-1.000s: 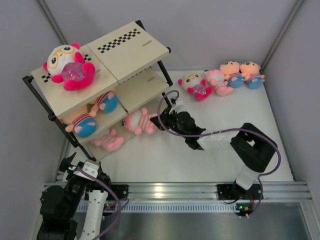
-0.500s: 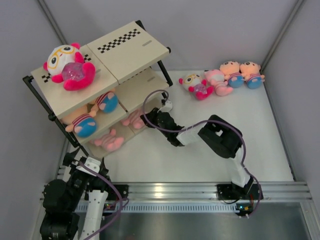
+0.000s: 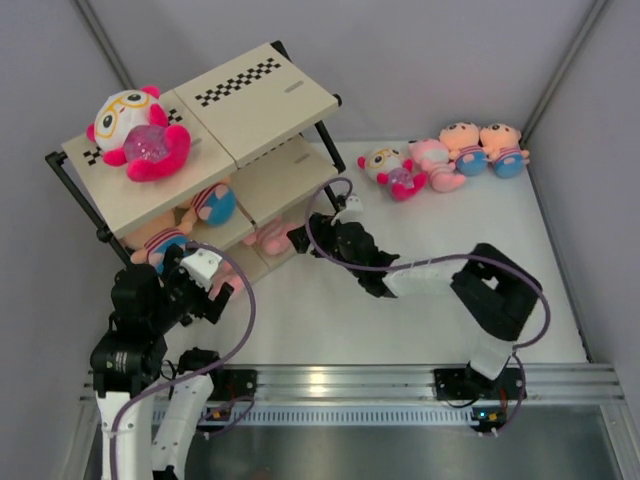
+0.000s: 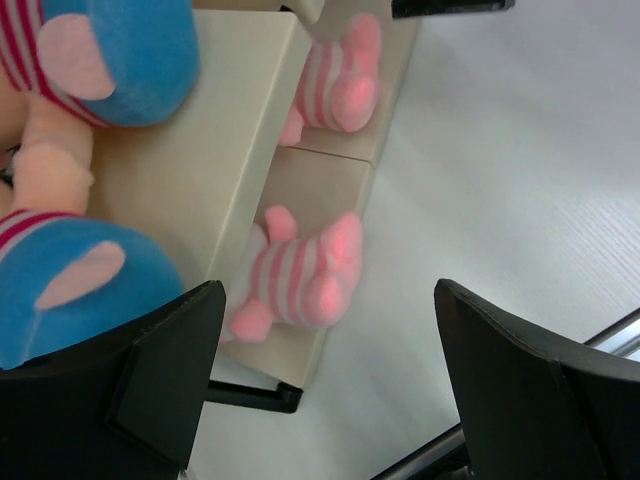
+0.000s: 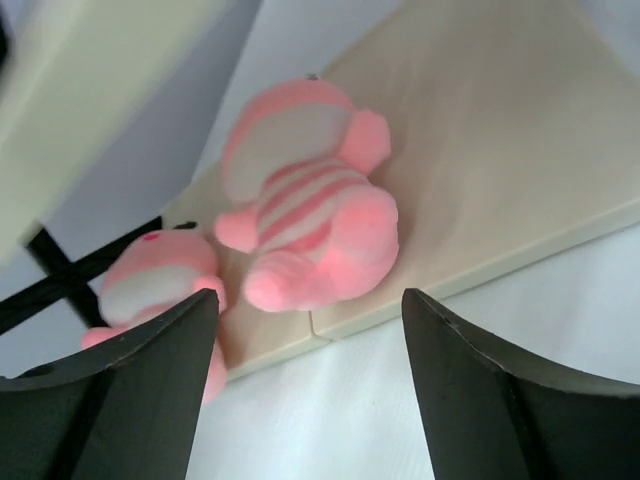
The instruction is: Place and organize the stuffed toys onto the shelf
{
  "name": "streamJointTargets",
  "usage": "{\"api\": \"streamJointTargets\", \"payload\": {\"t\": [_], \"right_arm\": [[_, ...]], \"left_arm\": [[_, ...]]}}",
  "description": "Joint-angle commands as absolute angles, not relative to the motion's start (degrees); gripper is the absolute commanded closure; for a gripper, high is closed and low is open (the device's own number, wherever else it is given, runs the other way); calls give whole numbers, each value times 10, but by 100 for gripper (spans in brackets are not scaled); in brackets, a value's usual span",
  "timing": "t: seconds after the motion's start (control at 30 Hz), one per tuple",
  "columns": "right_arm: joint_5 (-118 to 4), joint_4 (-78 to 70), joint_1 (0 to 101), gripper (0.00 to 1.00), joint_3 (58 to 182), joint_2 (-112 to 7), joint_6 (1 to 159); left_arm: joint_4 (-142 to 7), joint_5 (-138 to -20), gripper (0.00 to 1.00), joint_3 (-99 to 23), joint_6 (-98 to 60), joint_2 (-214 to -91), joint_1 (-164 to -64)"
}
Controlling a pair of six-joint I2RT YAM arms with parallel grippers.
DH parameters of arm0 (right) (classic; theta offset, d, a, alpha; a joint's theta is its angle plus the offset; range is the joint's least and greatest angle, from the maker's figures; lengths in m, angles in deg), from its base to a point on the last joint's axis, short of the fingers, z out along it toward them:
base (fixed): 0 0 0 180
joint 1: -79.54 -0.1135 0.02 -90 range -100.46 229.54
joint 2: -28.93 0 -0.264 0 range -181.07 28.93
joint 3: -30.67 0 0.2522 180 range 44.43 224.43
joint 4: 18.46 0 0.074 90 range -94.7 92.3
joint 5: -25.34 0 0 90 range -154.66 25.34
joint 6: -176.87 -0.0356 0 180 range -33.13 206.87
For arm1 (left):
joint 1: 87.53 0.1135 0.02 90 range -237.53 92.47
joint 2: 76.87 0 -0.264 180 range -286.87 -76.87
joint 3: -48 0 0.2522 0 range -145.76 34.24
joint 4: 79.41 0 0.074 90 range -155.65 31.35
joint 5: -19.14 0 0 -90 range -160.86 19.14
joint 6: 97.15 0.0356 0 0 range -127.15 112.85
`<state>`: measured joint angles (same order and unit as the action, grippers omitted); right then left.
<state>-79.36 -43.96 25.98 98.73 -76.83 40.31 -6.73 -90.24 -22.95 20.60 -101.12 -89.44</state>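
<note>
- Two pale pink striped plush toys [image 5: 310, 225] lie on the bottom board of the beige black-framed shelf [image 5: 500, 150].
- Your right claw [image 5: 305, 300] and left claw [image 4: 328, 290] both gape wide, empty.

L hand [image 4: 330, 297] up at shelf [image 3: 250, 100]; R hand [image 5: 308, 300] released pink toy [image 5: 310, 200], still near it.

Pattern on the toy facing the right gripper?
The pink toy has pink-and-white stripes; clearest in right wrist view.

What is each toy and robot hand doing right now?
left hand: open, empty
right hand: open, empty
pink striped toys: lying on the shelf's bottom board
big glasses toy: lying on the top board
blue-bottomed toys: on the middle board
four small toys: lying on the table, not shelved
</note>
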Motion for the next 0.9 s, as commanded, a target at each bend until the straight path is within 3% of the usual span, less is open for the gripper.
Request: {"api": "streamJointTargets", "payload": {"t": [0.0, 0.13, 0.27, 0.47, 0.67, 0.87], "right_arm": [[-753, -374, 289, 26, 952, -636, 492], [-714, -237, 369, 23, 896, -477, 530], [-678, -185, 564, 17, 887, -413, 545], [-625, -167, 781, 17, 1054, -577, 561], [-597, -115, 824, 19, 1246, -765, 592], [-576, -121, 820, 21, 1273, -842, 564]], "left_arm": [[-98, -977, 9, -267, 219, -1040, -891], [-96, -987, 10, -299, 209, -1101, -891], [-96, -1040, 15, -311, 193, -1144, -891], [-96, -1073, 17, -359, 181, -1198, -892], [-96, -1087, 14, -406, 177, -1237, -893], [-97, -1115, 14, -425, 161, -1270, -894]]}}
